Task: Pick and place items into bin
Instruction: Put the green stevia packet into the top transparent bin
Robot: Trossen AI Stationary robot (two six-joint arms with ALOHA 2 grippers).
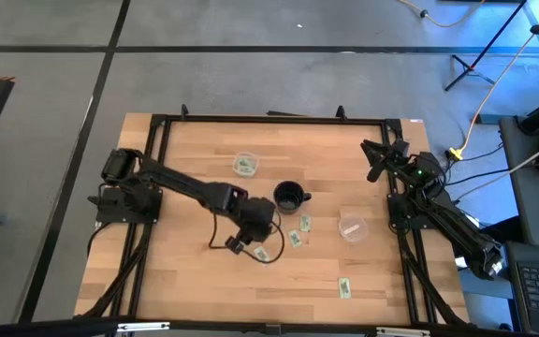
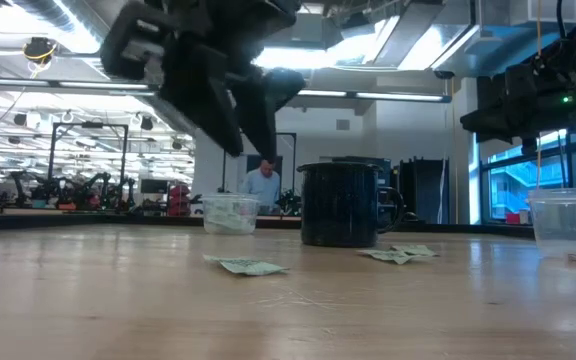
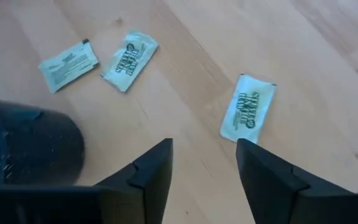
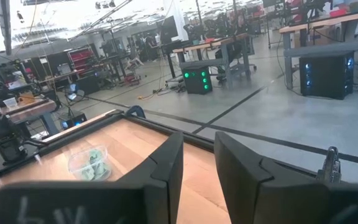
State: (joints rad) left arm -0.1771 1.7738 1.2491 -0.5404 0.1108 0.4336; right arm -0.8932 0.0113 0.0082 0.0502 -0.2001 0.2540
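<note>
Left gripper [image 3: 204, 155], fingers spread and empty, hovers over a packet [image 3: 248, 109] at your one o'clock; two more packets lie beyond at eleven. Judged light, thin and limp: pinch across the short edges. Right gripper [image 4: 197, 155] waits, fingers parted.

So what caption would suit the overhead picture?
Left end effector open above a green packet beside the black mug; right arm waits.

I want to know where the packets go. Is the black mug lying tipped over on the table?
No, the black mug stands upright on the table, with loose packets lying flat beside it.
</note>
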